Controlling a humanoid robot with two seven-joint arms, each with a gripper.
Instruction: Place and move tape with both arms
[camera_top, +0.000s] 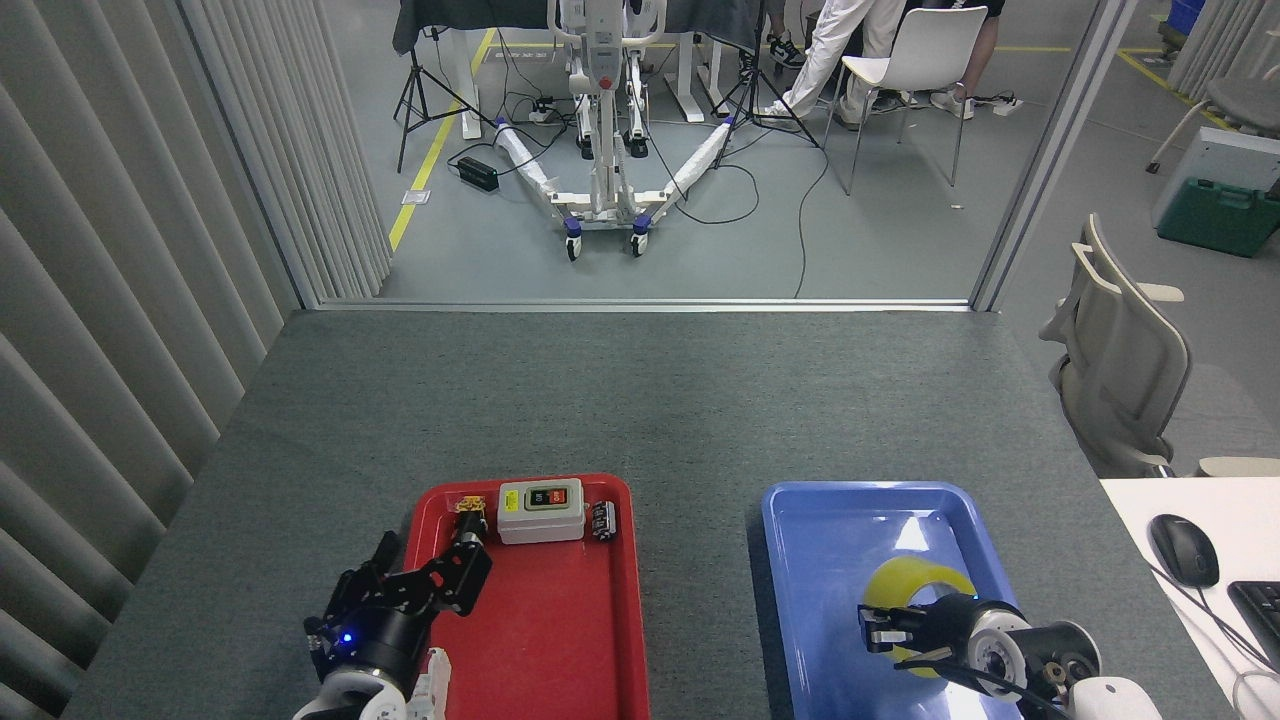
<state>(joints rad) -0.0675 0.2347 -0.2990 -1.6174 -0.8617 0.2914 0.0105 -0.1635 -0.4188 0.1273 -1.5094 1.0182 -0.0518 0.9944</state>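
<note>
Against right gripper (885, 632) — tape (912, 582), blue tray (815, 560)

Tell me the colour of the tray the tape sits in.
Blue. The tray holding the tape shows clearly in the head view.

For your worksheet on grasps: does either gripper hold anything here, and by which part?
The right gripper is at the tape, seemingly gripping its near rim, in the blue tray. The left gripper is open, holding nothing.

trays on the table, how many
2. A red tray sits at the near left, by the left gripper; a blue tray sits at the near right and holds the yellow tape. None seems hidden.
</note>
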